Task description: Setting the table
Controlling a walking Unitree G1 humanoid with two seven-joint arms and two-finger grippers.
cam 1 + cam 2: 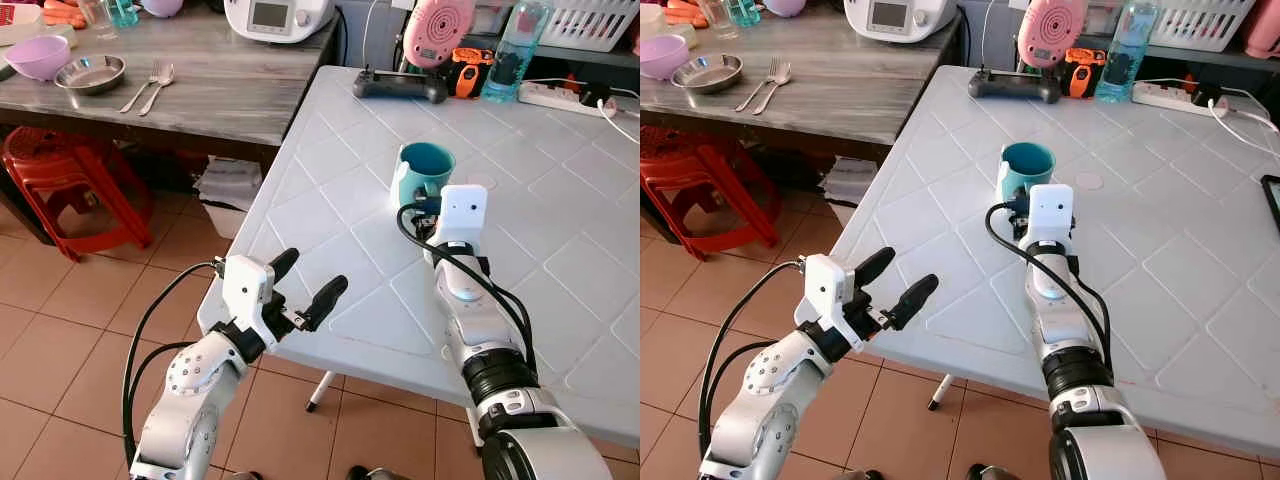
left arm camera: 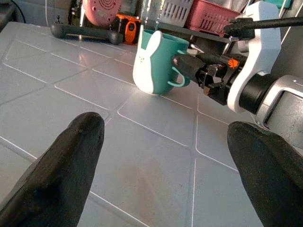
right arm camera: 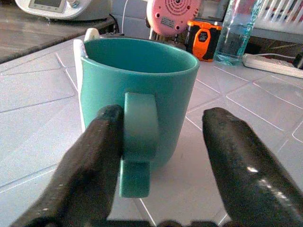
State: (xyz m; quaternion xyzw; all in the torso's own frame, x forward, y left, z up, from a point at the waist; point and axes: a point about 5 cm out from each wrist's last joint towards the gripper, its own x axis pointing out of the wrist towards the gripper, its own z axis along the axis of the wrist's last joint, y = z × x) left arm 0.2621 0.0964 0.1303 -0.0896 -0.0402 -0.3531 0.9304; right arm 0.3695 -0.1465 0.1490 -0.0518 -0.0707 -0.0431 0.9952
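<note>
A teal mug [image 1: 425, 165] with a white bunny on its side stands upright on the white plastic table [image 1: 330, 230]. My right gripper [image 3: 163, 116] is open just in front of the mug, one finger [image 3: 102, 142] against the left of the mug's handle [image 3: 138, 142] and the other apart on the right. In the left wrist view the mug [image 2: 158, 66] has my right gripper's fingers [image 2: 189, 64] level with its handle. My left gripper [image 1: 313, 273] hovers open over the table's near left edge, holding nothing.
A wooden table [image 1: 230, 90] at the back left carries a purple bowl [image 1: 38, 56], a steel bowl [image 1: 90, 73], a fork and a spoon [image 1: 150, 87]. A red stool [image 1: 70, 180] stands under it. A black controller [image 1: 400, 86], water bottle [image 1: 508, 55] and power strip [image 1: 555, 97] line the white table's far edge.
</note>
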